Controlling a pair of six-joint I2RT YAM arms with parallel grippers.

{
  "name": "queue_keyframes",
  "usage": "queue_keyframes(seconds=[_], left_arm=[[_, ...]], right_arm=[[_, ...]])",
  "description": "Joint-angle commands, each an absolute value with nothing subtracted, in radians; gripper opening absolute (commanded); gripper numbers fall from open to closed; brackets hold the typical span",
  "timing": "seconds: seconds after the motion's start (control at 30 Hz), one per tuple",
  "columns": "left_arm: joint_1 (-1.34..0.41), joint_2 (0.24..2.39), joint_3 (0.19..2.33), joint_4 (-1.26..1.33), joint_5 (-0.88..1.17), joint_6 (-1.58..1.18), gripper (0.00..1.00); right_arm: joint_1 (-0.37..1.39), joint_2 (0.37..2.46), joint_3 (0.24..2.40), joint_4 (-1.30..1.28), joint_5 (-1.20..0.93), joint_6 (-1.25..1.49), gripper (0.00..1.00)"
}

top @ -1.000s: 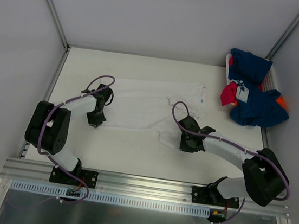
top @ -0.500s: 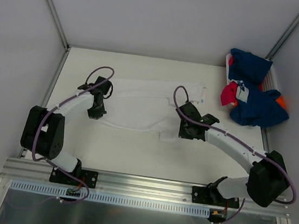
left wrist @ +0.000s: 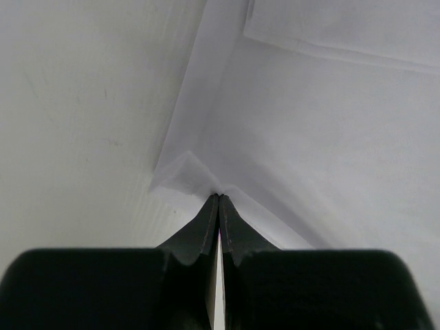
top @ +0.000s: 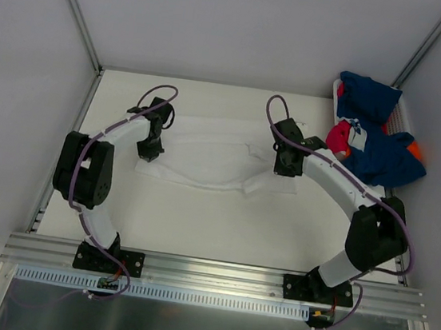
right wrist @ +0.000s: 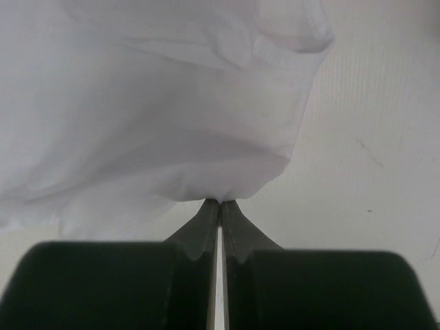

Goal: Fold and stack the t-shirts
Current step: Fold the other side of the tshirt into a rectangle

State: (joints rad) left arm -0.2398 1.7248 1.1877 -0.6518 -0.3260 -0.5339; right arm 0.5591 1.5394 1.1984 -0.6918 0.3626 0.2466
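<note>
A white t-shirt [top: 213,156] lies spread across the middle of the table, its near edge lifted and carried over itself. My left gripper [top: 151,150] is shut on the shirt's left edge; the left wrist view shows the cloth [left wrist: 289,124] pinched at my closed tips [left wrist: 219,196]. My right gripper [top: 285,166] is shut on the shirt's right edge; the right wrist view shows bunched cloth [right wrist: 172,117] held at my closed tips [right wrist: 220,201]. Navy blue shirts [top: 378,156] with a pinkish-red one [top: 337,137] and some orange [top: 417,150] lie heaped at the right.
A white basket [top: 404,117] sits under the heap at the far right corner. Grey walls and metal frame rails [top: 77,10] bound the table. The table's front rail [top: 215,273] holds both arm bases.
Both grippers have moved away from me toward the back of the table, carrying the white shirt's near edge over the rest of the shirt.
</note>
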Motion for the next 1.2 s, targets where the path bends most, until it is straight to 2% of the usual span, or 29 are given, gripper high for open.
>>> queue_keyframes(seconds=[0.0,0.23,0.6,1.17], left_arm=[[-0.226,1.782,1.279,-0.683,-0.357,-0.505,0.00],[-0.198,1.864,1.365,-0.683,-0.350,-0.480,0.00],[-0.170,1.948,1.548,-0.706,-0.341,-0.423,0.00],[-0.138,2.112,1.732,-0.750,-0.319,-0.393,0.00]], right_arm=[[0.496,1.618,1.307,-0.710,0.374,0.167,0.00],[0.394,1.785,1.480,-0.713,0.318,0.100,0.00],[0.344,2.029,1.825,-0.808,0.285,0.029,0.00],[0.267,2.238,2.106,-0.925,0.252,0.009,0.00]])
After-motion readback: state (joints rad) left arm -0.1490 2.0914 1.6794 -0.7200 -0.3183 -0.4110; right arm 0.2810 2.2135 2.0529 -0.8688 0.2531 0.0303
